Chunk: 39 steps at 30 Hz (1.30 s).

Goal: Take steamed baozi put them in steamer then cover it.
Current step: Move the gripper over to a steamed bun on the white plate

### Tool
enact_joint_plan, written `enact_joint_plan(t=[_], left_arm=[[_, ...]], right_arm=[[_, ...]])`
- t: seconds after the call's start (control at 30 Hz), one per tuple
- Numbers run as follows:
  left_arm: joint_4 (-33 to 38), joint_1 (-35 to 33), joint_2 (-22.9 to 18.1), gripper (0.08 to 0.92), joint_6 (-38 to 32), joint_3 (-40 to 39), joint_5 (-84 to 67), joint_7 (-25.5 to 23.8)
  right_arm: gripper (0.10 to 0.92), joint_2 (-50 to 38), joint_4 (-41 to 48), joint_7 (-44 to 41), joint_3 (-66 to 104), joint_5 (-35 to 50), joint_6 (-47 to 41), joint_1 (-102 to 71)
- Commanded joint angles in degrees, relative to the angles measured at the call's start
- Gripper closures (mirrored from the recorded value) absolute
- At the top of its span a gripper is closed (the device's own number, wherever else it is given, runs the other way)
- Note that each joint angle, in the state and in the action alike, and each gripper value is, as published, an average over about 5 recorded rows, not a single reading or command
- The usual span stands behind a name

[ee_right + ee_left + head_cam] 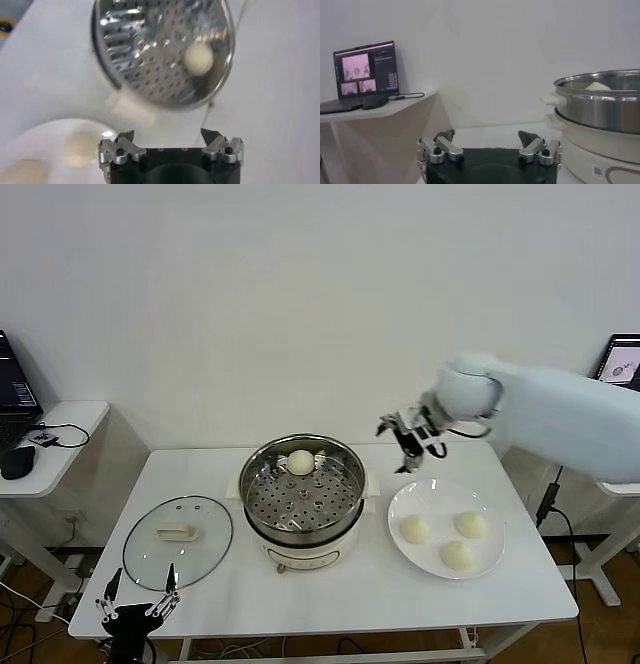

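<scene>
White table [300,604], plain wall [300,294], side desks; right gripper [408,446] fingers apart, left gripper [137,594] likewise

The head camera looks forward and down from above the table [520,584], taking in its whole top. The left wrist camera sits low at the table's edge, looking level past the steamer [600,107] at frame right. The right wrist camera looks down from above the same steamer [160,50], at frame top.
</scene>
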<state>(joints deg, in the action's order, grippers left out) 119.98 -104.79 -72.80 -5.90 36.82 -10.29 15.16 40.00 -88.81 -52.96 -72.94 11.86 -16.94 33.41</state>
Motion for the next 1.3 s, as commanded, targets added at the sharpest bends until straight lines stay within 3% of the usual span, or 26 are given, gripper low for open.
enact_joint_plan(t=[0.03, 0.47, 0.73, 1.3], left_arm=[[-0.53, 0.09, -0.18, 0.177, -0.04, -0.20, 0.06, 0.03], [-1.25, -0.08, -0.22, 0.177, 0.05, 0.81, 0.06, 0.01], [-1.77, 0.03, -0.43, 0.177, 0.04, 1.10, 0.03, -0.09], [-2.82, 0.94, -0.45, 0.177, 0.10, 0.94, 0.05, -0.01]], right_arm=[[0.203, -9.69, -5.00, -0.87, 1.93, -2.54, -7.26, -8.03], [0.203, -3.64, 5.19, -0.73, 12.34, -10.52, -2.67, -25.82], [0.203, 1.92, 11.81, 0.21, 14.36, -11.89, -0.93, -27.96], [0.202, 7.62, 17.52, 0.88, 15.91, -14.12, 0.87, -30.97]])
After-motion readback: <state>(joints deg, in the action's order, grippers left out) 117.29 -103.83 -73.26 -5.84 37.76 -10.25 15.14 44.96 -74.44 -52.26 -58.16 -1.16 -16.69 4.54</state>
